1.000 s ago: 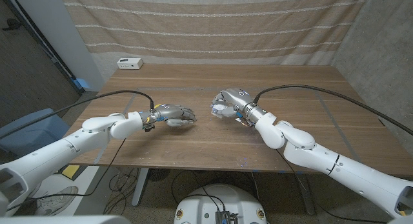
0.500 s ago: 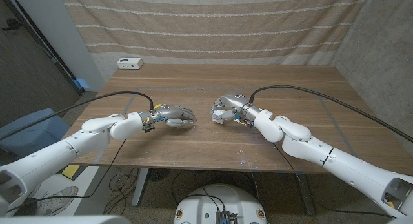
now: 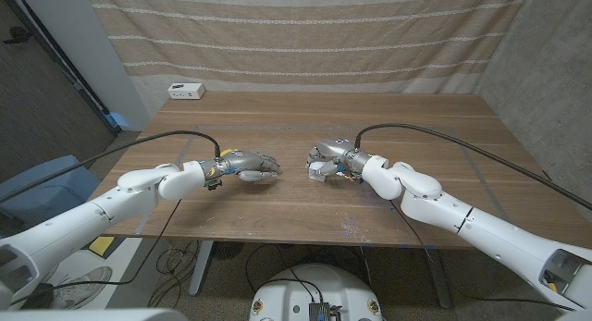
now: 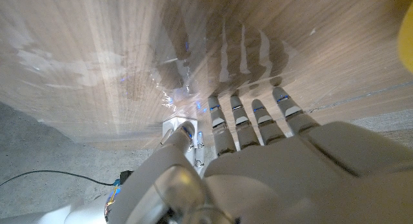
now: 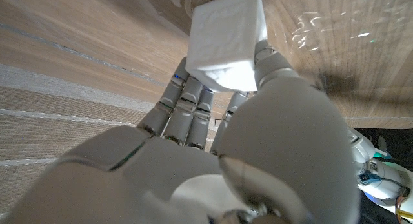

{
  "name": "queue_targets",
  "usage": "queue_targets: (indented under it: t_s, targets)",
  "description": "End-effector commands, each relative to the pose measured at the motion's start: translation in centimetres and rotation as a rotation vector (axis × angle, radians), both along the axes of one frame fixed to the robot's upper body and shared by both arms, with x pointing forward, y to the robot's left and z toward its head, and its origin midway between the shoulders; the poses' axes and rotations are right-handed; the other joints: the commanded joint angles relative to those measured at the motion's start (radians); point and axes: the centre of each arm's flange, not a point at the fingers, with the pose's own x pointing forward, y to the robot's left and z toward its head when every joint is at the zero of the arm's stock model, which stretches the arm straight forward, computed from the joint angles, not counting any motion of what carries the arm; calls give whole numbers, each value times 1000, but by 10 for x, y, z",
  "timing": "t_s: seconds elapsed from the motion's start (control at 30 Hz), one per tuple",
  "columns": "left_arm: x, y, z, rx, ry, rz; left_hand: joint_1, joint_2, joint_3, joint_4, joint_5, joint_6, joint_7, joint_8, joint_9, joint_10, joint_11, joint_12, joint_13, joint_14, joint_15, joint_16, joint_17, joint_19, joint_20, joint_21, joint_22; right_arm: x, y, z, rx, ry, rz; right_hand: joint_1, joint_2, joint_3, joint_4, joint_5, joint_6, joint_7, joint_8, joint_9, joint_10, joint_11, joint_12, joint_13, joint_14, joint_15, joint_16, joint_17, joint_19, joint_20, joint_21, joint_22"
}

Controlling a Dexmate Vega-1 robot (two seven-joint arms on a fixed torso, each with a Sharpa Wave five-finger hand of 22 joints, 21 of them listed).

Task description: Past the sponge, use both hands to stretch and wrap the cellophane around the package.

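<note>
My right hand [image 3: 330, 161] grips a white box-shaped package [image 5: 229, 40] in its fingertips, low over the middle of the wooden table [image 3: 435, 136]; the package [image 3: 318, 169] shows as a white patch under the fingers. Clear cellophane [image 4: 177, 91] lies wrinkled and shiny on the wood in front of my left hand [image 3: 246, 164]. The creases run to the thumb and fingers [image 4: 219, 117] of the left hand [image 4: 271, 166], which are partly open. Both hands face each other a short gap apart. A blurred yellow patch [image 4: 406, 30], perhaps the sponge, sits at the left wrist view's edge.
A small white box [image 3: 186, 91] stands at the table's far left corner. A striped curtain [image 3: 305, 34] hangs behind the table. Black cables [image 3: 435, 129] trail from both wrists across the tabletop.
My right hand has sunk closer to the table and shifted slightly to the right with the package. The left hand has stayed where it was.
</note>
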Motion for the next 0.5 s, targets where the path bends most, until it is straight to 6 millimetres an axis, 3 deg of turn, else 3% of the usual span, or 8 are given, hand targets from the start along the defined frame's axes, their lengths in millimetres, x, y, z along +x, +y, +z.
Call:
queue_targets:
  t_s: [0.03, 0.1, 0.13, 0.27, 0.5]
  targets:
    - [3, 0, 1, 0, -2, 3, -11, 3, 1, 6, 8, 5, 5, 6, 6, 2, 5, -4, 1, 6, -66, -1, 2, 5, 2, -1, 3, 5, -2, 0, -74, 120, -67, 5, 74, -30, 27, 15, -197, -6, -34, -1, -113, -59, -108, -24, -86, -71, -99, -82, -55, 42, -12, -17]
    - [4, 0, 1, 1, -2, 3, -12, 2, 1, 8, 8, 2, 3, 4, 6, 1, 5, -5, 1, 3, -64, -2, 2, 5, 2, -2, 3, 4, -3, 2, -73, 121, -70, -20, 55, -41, 29, 25, -285, -13, -38, -2, -167, -45, -136, -28, -119, -63, -121, -101, -65, 55, -20, -18]
    - [4, 0, 2, 2, -2, 2, -12, 2, 1, 8, 8, 2, 3, 4, 6, 1, 6, -6, 1, 3, -64, -3, 2, 5, 2, -2, 3, 3, -4, 4, -74, 119, -75, -38, 45, -50, 33, 33, -323, -11, -35, -2, -195, -53, -148, -29, -141, -58, -133, -110, -79, 62, -30, -19]
    - [6, -1, 2, 4, -2, 2, -14, 2, 2, 10, 9, 0, 3, 4, 6, -2, 7, -8, 1, 1, -64, -3, 2, 5, 2, -3, 3, 2, -6, 7, -65, 121, -85, -126, 16, -93, 64, 60, -455, -16, -34, -3, -312, -40, -174, -32, -216, -41, -154, -130, -113, 86, -60, -19]
    - [7, 0, 2, 6, -1, 3, -15, 3, 3, 12, 10, -4, -2, 2, 6, -6, 7, -11, 1, -2, -64, -4, 2, 4, 3, -4, 3, -2, -9, 15, -59, 120, -96, -215, -22, -151, 95, 83, -574, -5, -33, -3, -410, -31, -177, -33, -292, -17, -157, -140, -156, 102, -98, -19]
